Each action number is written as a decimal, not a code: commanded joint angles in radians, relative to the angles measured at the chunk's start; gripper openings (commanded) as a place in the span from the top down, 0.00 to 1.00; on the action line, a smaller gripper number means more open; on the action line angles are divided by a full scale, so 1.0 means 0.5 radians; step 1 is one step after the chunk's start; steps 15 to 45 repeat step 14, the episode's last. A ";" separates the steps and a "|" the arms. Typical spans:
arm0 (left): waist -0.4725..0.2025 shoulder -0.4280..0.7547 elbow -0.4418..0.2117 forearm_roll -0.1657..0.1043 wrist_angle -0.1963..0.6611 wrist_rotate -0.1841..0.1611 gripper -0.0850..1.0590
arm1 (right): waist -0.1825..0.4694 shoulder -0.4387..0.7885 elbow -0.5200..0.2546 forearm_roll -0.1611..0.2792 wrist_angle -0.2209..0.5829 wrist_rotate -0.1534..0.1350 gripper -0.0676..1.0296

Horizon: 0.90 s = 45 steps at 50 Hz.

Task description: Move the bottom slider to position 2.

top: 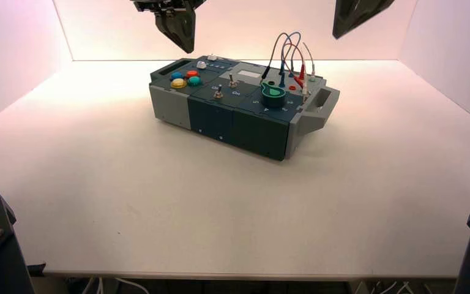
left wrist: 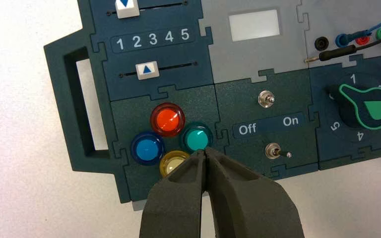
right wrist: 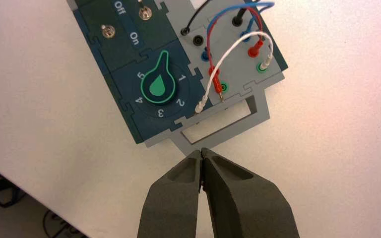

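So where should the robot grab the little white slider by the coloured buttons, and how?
Probably best by the raised white knob of the bottom slider, coming from above. The left gripper could pinch its two sides across the slot, since the knob stands up from the dark blue panel and its track runs out on both ends.

The bottom slider's small white rounded knob (left wrist: 147, 70), marked with a blue arrow, stands between 2 and 3, nearer 2, on its slot track near the red push button (left wrist: 167, 119).
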 commanded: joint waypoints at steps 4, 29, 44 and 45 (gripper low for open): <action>0.003 -0.107 -0.043 0.000 -0.018 -0.003 0.95 | 0.006 -0.009 0.009 -0.009 -0.083 -0.012 0.96; 0.003 -0.126 -0.034 0.000 -0.018 0.000 0.95 | 0.006 -0.009 0.034 -0.018 -0.101 -0.012 0.96; 0.003 -0.126 -0.034 0.000 -0.018 0.000 0.95 | 0.006 -0.009 0.034 -0.018 -0.101 -0.012 0.96; 0.003 -0.126 -0.034 0.000 -0.018 0.000 0.95 | 0.006 -0.009 0.034 -0.018 -0.101 -0.012 0.96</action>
